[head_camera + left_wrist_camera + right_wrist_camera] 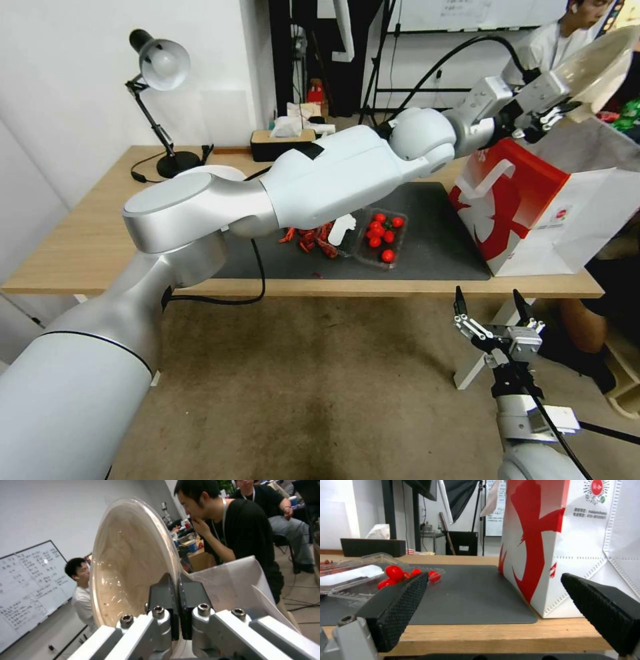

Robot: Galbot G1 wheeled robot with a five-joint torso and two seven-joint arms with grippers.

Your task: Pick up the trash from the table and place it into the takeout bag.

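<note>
Light wood forms the table (80,247), with a dark grey mat (433,247) laid across its middle and a black desk lamp (160,100) at the far left corner. On the mat lies a clear plastic box (380,237) of small red tomatoes, with scraps of red litter (310,240) just beside it. The red-and-white takeout bag (533,207) stands upright on the right end of the table, its mouth open.

Reaching across the table, the left gripper (557,113) is raised above the bag's open top. Its dark fingers (166,597) are pressed together on the rim of the beige bowl (133,565), which is tilted on edge above the bag.

Just in front of the table's front edge, near the bag, the right gripper (490,310) is held with its fingers (400,600) spread wide and nothing between them.
</note>
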